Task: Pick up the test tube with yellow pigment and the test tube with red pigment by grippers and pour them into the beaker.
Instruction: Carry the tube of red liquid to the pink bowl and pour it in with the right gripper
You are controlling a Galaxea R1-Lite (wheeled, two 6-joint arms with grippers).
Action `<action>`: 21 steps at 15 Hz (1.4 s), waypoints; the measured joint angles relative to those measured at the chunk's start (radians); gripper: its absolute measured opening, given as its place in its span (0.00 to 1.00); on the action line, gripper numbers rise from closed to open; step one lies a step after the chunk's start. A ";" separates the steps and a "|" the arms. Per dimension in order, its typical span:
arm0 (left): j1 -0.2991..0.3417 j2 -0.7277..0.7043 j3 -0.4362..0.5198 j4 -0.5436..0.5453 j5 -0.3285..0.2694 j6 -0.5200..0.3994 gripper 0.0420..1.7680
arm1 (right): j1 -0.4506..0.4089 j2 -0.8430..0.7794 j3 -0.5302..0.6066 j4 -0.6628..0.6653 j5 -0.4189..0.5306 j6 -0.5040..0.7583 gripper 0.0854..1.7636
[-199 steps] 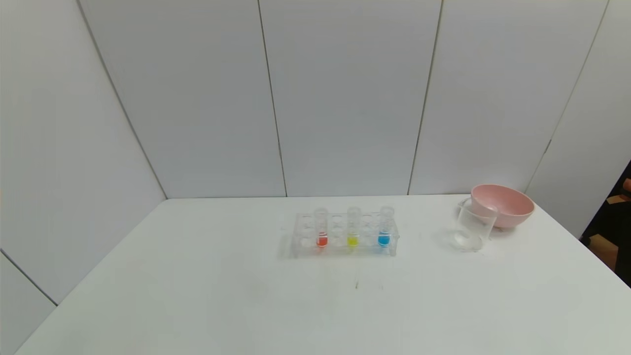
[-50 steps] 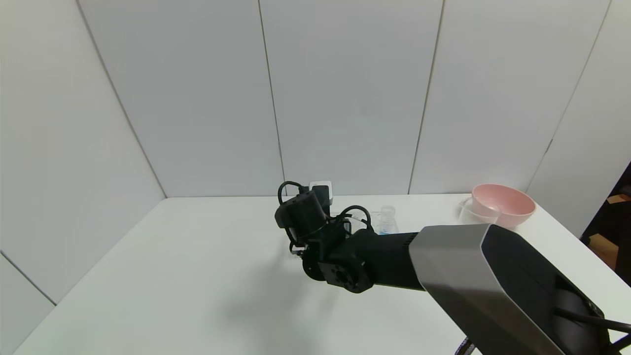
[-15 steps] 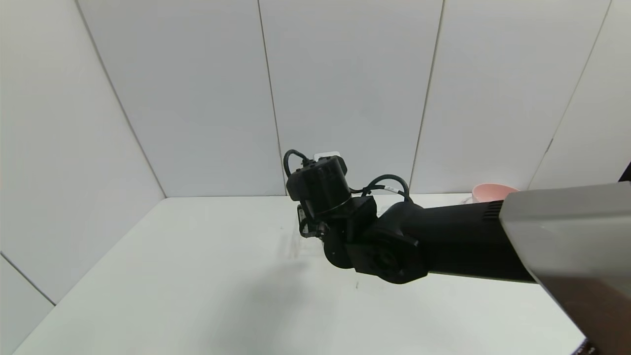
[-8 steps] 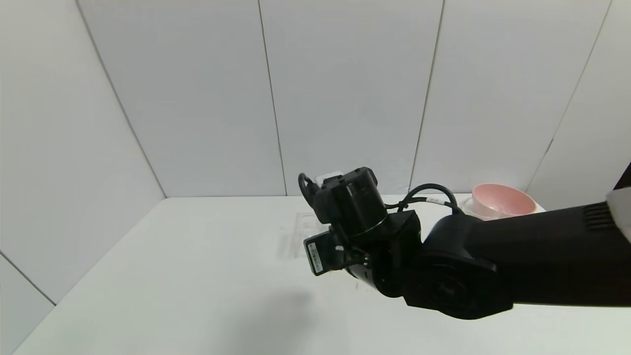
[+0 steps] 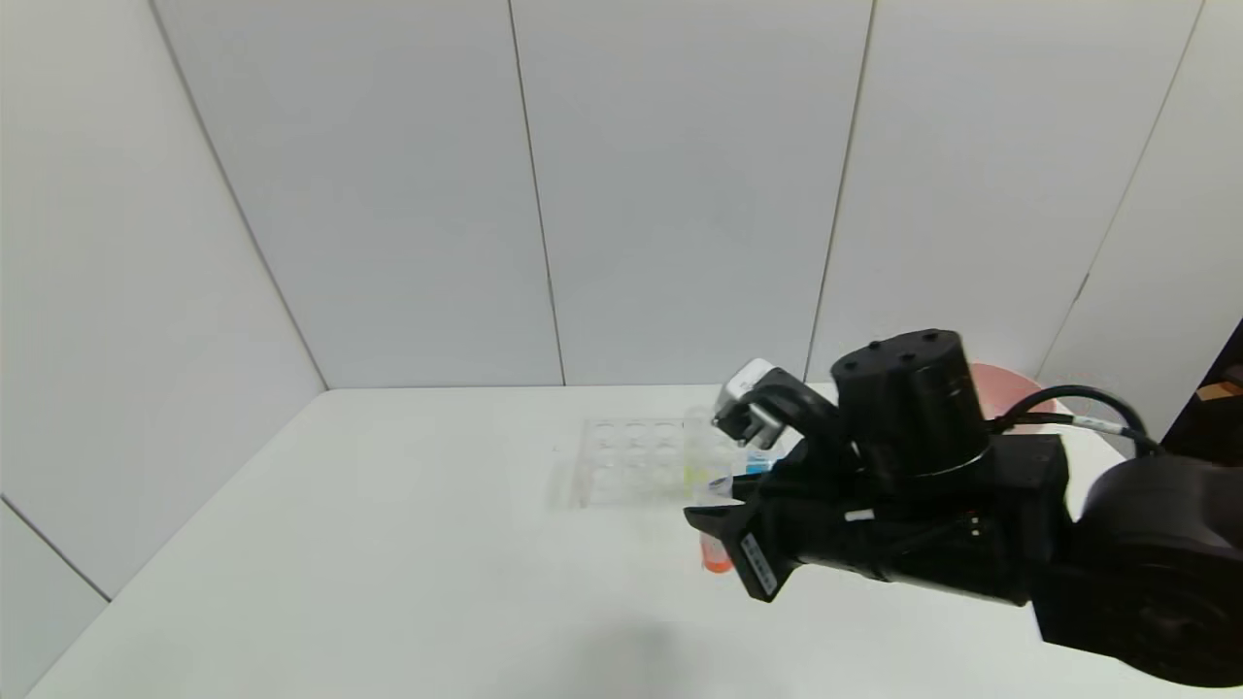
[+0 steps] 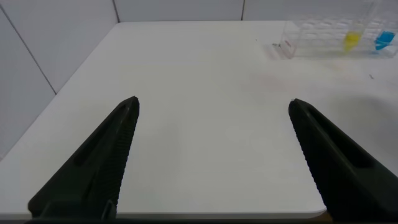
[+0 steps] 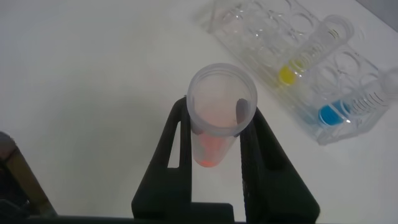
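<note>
The red tube [image 7: 219, 118] sits upright between the jaws of the right gripper [image 7: 217, 134], which are closed narrow on its wall just below the ridged mouth; the red liquid shows at its rounded bottom. In the head view the red tube [image 5: 716, 555] hangs clear of the tabletop [image 5: 388, 582], lifted out of the rack [image 5: 631, 461] and carried toward 4 o'clock from it.

The yellow tube [image 7: 309, 55] stands in the rack [image 7: 267, 43] with a blue tube [image 7: 357, 102] beside it; in the head view the blue tube is at the rack's 3 o'clock end and the yellow one next to it toward the middle, just behind the right gripper [image 5: 723, 534].

The beaker is not visible here; the right arm covers the spot at 3 o'clock from the rack, where only the rim of a pink bowl [image 5: 1005, 383] peeks out.

The left gripper [image 6: 214, 155] hangs over bare tabletop well apart from the rack, at about 8 o'clock from it, jaws spread wide and holding nothing.

The step in hand looks like the carry of the red tube toward the beaker, with the yellow one not yet taken. The next move likely calls for travelling on toward 3 o'clock with the tube kept upright, bringing its mouth over the beaker's rim, then rolling the wrist slowly so the small amount of liquid runs in rather than down the outside.
</note>
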 joint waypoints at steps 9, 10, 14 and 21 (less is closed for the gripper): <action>0.000 0.000 0.000 0.000 0.000 0.000 0.97 | -0.463 -0.124 0.095 0.100 0.351 -0.229 0.26; 0.000 0.000 0.000 0.000 0.000 0.000 0.97 | -0.518 -0.122 0.081 0.130 0.397 -0.262 0.26; 0.000 0.000 0.000 0.000 0.000 0.000 0.97 | -0.701 -0.081 -0.031 0.253 0.480 -0.398 0.26; 0.000 0.000 0.000 0.000 0.000 0.000 0.97 | -0.867 0.019 -0.368 0.693 0.527 -0.597 0.26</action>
